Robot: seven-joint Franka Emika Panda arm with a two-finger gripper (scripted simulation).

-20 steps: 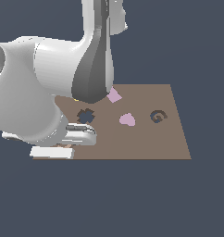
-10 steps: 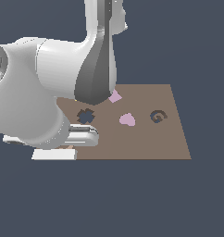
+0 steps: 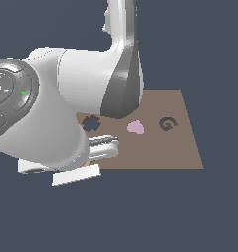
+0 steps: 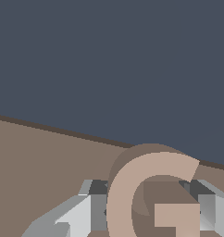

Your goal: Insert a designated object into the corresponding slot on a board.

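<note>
- Between my jaws (image 4: pixel 146 217) sits the tan letter G: the wrist view shows a finger (image 4: pixel 74 215) on either side of it, closed on it, with the board (image 4: pixel 40 157) just beneath.
- In the exterior view my arm hides the grasp, down at the board's near left corner.
- The slot (image 3: pixel 167 123) lies well apart, toward the exterior view's right, still unfilled; only its brown curl shows inside.
- I judge the pick done, with carry, alignment and insertion left.
- The blue cross cut-out (image 3: pixel 92 123) is also unfilled; a pink piece (image 3: pixel 135 127) rests on the board between it and the slot.
</note>
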